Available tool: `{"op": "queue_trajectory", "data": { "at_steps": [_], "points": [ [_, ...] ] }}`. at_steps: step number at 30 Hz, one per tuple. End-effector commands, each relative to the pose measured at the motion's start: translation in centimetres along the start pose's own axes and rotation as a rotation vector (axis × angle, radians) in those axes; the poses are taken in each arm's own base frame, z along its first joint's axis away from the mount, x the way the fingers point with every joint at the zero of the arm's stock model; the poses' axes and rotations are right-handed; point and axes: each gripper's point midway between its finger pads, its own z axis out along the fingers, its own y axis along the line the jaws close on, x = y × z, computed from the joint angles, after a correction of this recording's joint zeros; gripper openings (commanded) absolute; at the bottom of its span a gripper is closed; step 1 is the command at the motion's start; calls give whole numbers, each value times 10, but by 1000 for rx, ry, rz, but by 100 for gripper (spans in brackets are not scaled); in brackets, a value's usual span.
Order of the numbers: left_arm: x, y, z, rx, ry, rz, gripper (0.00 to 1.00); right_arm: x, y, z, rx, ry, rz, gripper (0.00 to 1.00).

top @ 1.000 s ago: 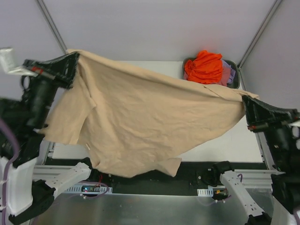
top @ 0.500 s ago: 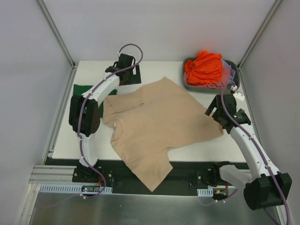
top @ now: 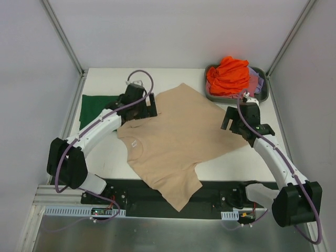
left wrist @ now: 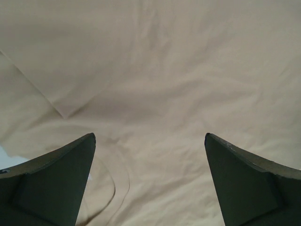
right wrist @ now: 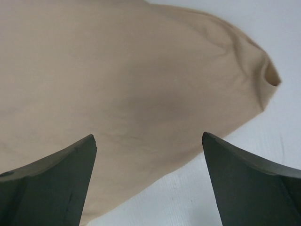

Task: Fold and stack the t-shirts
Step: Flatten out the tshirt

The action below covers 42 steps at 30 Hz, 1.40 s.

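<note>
White table, centre frame, boxed by pale grey walls; tan shirt spills over its lower edge. Left gripper and right gripper gape wide, empty.

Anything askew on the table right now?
Yes. The beige t-shirt lies diagonal to the table, and its near end hangs over the front edge onto the black rail. The cloth is creased, not flat. The left end effector and right end effector are open above it, holding nothing.
</note>
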Motion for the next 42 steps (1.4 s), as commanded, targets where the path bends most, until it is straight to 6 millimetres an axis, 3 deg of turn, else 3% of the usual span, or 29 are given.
{"op": "queue_trajectory", "data": {
  "at_steps": [1,4,8,11,16,18,23,26,29,34,36,38,42],
  "points": [
    [76,-1,1,45,151,-74,99,-2,51,13,-253,5,-86,96],
    [113,9,-1,37,215,-94,99,13,72,24,-301,73,-129,96],
    [148,28,3,-6,262,-141,99,34,86,44,-298,167,-130,96],
    [161,35,12,-44,296,-168,99,56,91,54,-287,256,-136,96],
    [164,33,35,-82,342,-148,99,95,90,57,-230,358,-157,96],
    [157,34,48,-116,343,-131,99,106,87,57,-200,375,-174,96],
    [134,59,88,-322,421,-127,99,141,97,41,-232,469,-165,97],
    [105,50,122,-311,425,-131,99,160,110,28,-266,500,-162,97],
    [73,38,149,-278,403,-138,99,173,138,11,-348,506,-178,97],
    [11,-4,190,-84,356,-151,99,192,206,-26,-599,574,-276,97],
    [-13,-18,198,-14,322,-132,99,192,231,-43,-703,586,-339,98],
    [-23,-29,199,47,313,-107,99,191,242,-52,-757,589,-380,99],
    [-24,-34,183,73,308,-25,99,171,234,-45,-688,490,-427,99]
  ]
}}
